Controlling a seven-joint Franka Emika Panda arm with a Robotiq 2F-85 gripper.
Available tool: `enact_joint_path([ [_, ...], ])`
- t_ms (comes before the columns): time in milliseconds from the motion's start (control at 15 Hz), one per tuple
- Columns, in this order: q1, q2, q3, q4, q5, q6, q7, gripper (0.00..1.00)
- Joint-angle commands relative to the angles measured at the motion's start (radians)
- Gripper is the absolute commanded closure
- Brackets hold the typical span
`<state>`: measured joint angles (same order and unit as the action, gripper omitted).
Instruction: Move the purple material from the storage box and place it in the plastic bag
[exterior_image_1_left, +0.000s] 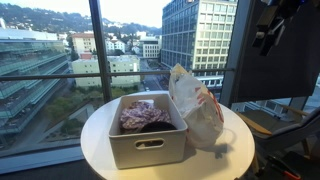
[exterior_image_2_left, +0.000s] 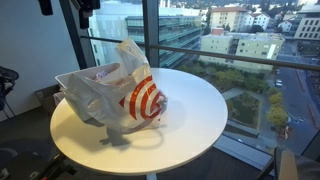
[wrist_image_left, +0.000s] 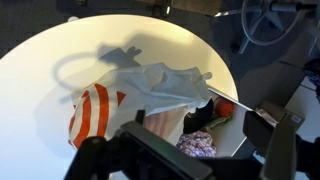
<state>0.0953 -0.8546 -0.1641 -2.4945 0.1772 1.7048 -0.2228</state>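
- One round white table (exterior_image_1_left: 95, 140) carries everything, and much of its top is bare.
- Box (exterior_image_1_left: 148, 148) sits near the middle of the table, open on top. In an exterior view taken from the bag's side it is almost wholly hidden behind the bag (exterior_image_2_left: 120, 95).
- Thin plastic with a red printed ring, the bag stands just beside the box, touching it or nearly so. Its mouth looks slack and crumpled, and I cannot tell how wide it gapes.
- Purple material (exterior_image_1_left: 143, 115) lies bunched inside the box. By my reading nothing of the task is done: the grasp, the lift, the carry and the drop into the bag are all left.
- Claw (wrist_image_left: 185, 140) hangs well above the table, jaws spread wide with nothing between them. The wrist view looks down past it onto the bag and the purple heap. Its fingers are dark and partly cut off at the frame edge.
- Red scrap (wrist_image_left: 225, 108) beside the material in the wrist view is too small to name.
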Motion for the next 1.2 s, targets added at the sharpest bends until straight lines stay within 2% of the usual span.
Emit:
enact_joint_path([
  [0, 0.004, 0.049, 0.027, 0.037, 0.038, 0.022, -0.019, 0.0],
  [267, 0.047, 0.181, 0.101, 0.144, 0.032, 0.112, -0.024, 0.0],
  [800, 0.159, 0.534, 0.227, 0.316, 0.107, 0.402, -0.071, 0.0],
  [1133, 0.196, 0.734, 0.331, 0.374, 0.033, 0.591, -0.132, 0.0],
])
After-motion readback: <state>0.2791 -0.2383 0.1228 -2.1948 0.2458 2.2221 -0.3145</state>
